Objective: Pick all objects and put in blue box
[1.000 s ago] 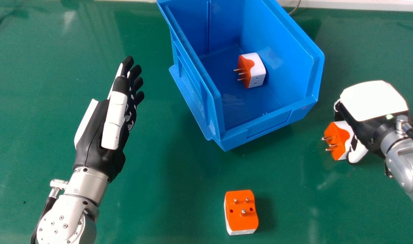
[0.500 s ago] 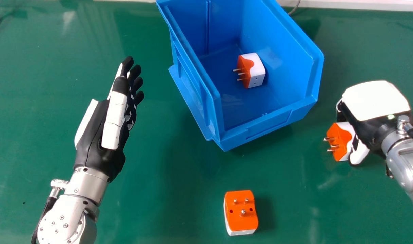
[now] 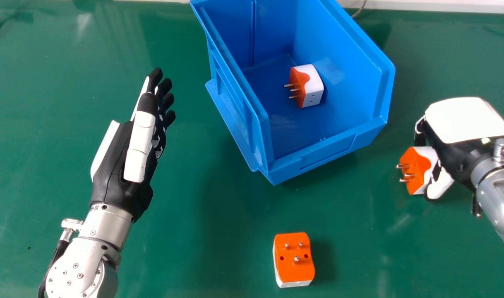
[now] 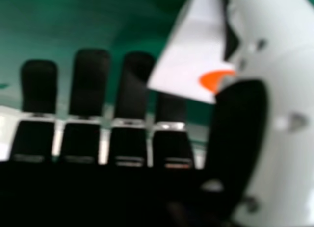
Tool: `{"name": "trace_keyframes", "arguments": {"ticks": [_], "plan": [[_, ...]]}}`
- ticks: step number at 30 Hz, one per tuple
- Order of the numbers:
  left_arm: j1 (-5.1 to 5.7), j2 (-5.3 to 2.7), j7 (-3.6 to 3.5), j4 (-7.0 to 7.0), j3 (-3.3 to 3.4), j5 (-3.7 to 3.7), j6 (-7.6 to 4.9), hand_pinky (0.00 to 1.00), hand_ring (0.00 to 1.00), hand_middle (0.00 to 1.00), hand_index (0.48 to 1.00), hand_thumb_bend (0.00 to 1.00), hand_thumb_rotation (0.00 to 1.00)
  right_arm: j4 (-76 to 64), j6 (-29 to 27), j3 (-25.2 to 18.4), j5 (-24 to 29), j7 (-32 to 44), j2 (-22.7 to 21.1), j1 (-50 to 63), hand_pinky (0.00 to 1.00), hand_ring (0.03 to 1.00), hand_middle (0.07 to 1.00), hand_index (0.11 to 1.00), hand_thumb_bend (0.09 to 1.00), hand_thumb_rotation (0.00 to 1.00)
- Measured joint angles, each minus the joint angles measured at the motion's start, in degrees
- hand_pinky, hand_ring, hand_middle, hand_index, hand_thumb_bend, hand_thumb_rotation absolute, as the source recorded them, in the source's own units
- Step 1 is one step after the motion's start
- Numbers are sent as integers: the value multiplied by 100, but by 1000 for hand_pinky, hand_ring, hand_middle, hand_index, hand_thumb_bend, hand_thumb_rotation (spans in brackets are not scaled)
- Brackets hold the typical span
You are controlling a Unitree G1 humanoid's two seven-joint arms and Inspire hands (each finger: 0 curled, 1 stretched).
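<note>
One orange-and-white adapter [image 3: 417, 170] is gripped between thumb and fingers of the right hand [image 3: 463, 124], right of the blue box [image 3: 326, 153] containing a second adapter [image 3: 308, 86], with a third adapter [image 3: 294, 258] pins-up on the counter [image 3: 206, 252] and the left hand [image 3: 119, 165] noted fingers extended, left of the box.

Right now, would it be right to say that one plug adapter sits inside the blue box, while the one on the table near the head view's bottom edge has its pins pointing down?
Not quite: the head view shows that table adapter with its pins pointing up. One plug adapter does sit inside the blue box.
</note>
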Motion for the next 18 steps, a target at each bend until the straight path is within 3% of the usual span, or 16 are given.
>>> {"name": "trace_keyframes", "arguments": {"ticks": [18], "plan": [[1,-2,2,-4,-13,-3,8,1000,1000,1000,1000,764,1000,-1384,955,-820,192,552,-2,446,360,402,515,518,515,0]]}}
